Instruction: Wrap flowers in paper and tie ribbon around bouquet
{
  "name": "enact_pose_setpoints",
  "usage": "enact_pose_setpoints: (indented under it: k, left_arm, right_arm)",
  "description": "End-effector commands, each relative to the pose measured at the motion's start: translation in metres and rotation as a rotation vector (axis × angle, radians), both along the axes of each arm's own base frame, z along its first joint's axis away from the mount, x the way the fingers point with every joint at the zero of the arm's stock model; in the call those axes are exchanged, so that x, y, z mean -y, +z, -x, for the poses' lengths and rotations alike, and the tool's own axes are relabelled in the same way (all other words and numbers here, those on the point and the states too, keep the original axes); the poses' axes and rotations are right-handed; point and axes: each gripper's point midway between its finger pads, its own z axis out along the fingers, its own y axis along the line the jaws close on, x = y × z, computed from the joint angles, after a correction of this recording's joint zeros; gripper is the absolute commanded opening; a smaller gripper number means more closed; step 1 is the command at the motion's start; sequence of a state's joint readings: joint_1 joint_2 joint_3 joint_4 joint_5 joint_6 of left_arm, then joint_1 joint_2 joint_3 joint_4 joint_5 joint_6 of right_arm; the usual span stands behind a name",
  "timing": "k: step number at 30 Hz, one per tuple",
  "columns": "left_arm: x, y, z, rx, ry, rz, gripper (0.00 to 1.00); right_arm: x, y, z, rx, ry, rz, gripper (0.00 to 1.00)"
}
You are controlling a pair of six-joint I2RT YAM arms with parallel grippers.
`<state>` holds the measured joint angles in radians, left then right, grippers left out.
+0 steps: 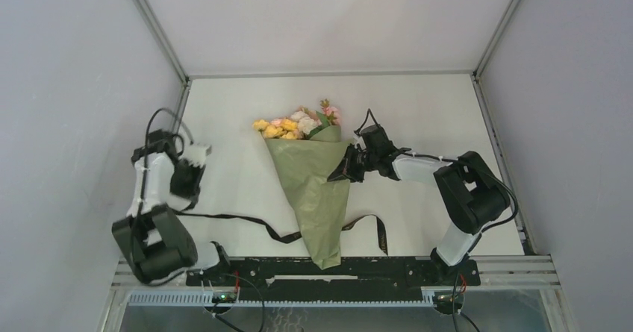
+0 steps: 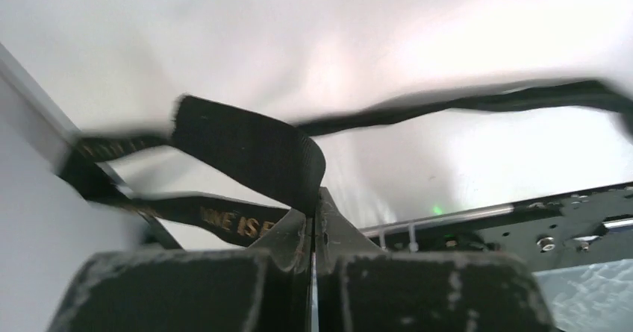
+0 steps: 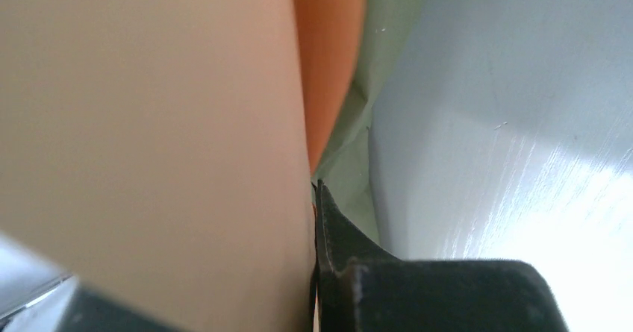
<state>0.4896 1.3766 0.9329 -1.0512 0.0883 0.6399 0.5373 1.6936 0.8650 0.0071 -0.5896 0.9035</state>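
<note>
We see the bouquet (image 1: 310, 190) lying flat in the middle of the worktop (image 1: 418, 108), its narrow tip pointing at the near edge and reaching the black rail there. The flowers (image 1: 298, 125), yellow, pink and white, fan out of the wide far end. The paper (image 1: 313, 198) shows its olive green side outward and is rolled into a cone around the stems.

The right arm (image 1: 466, 190) reaches in from the right, and its jaws are closed on the right edge of the paper, near the wide end of the cone. In the right wrist view the peach-orange inner side (image 3: 328, 63) and a green fold sit pressed against the one black finger (image 3: 351, 265) we can make out.

The ribbon (image 1: 239, 218) lies across the worktop from the left arm (image 1: 153, 190) to the cone's lower left edge, comes out again on the right side and loops back toward the near rail. In the left wrist view the left jaws are pinched together on the ribbon (image 2: 246, 153), pale lettering showing on the strip beside them
</note>
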Motion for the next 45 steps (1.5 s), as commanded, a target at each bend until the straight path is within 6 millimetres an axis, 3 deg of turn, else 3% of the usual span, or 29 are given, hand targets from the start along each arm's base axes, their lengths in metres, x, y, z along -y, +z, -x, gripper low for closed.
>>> enact_pose_setpoints:
  k: [1,4,7,9,13,17,22,29,34,37,42,45]
  left_arm:
    - [0.108,0.085,-0.035,0.25,-0.28,0.178,0.0]
    - [0.18,0.126,-0.044,0.308,-0.502,0.298,0.0]
    - [0.262,0.143,-0.049,0.289,-0.676,0.485,0.0]
    - [0.302,0.133,-0.053,0.219,-0.734,0.531,0.0]
    - [0.364,0.089,-0.068,0.061,-0.771,0.593,0.0]
    - [0.405,0.043,-0.104,0.046,-0.683,0.622,0.0]
    - [0.421,-0.006,-0.112,-0.025,-0.633,0.589,0.0]
    - [0.406,-0.056,-0.098,-0.139,-0.606,0.498,0.0]
    - [0.403,-0.064,-0.094,-0.155,-0.606,0.487,0.0]
    - [0.403,-0.064,-0.094,-0.149,-0.607,0.49,0.0]
    - [0.404,-0.064,-0.092,-0.151,-0.609,0.503,0.0]
    - [0.401,-0.066,-0.091,-0.149,-0.607,0.492,0.0]
  right_arm:
    - [-0.004,-0.008,-0.008,0.039,-0.009,0.013,0.0]
    - [-0.002,-0.015,-0.008,0.041,-0.009,0.029,0.0]
    - [-0.001,-0.018,-0.009,0.037,-0.006,0.029,0.0]
    - [-0.001,-0.022,-0.01,0.03,-0.008,0.033,0.0]
    - [0.001,-0.029,-0.008,0.02,-0.012,0.03,0.0]
    - [0.005,-0.029,-0.009,0.025,-0.021,0.03,0.0]
    - [0.012,-0.025,-0.005,0.047,0.0,0.056,0.23]
    - [0.047,-0.012,0.019,0.054,0.027,0.23,0.5]
    - [0.1,0.007,0.038,0.077,-0.008,0.445,0.63]
    - [0.127,0.005,0.057,0.05,-0.015,0.558,0.67]
    - [0.141,-0.016,0.082,-0.023,0.048,0.65,0.7]
    - [0.137,-0.026,0.091,-0.046,0.113,0.671,0.7]
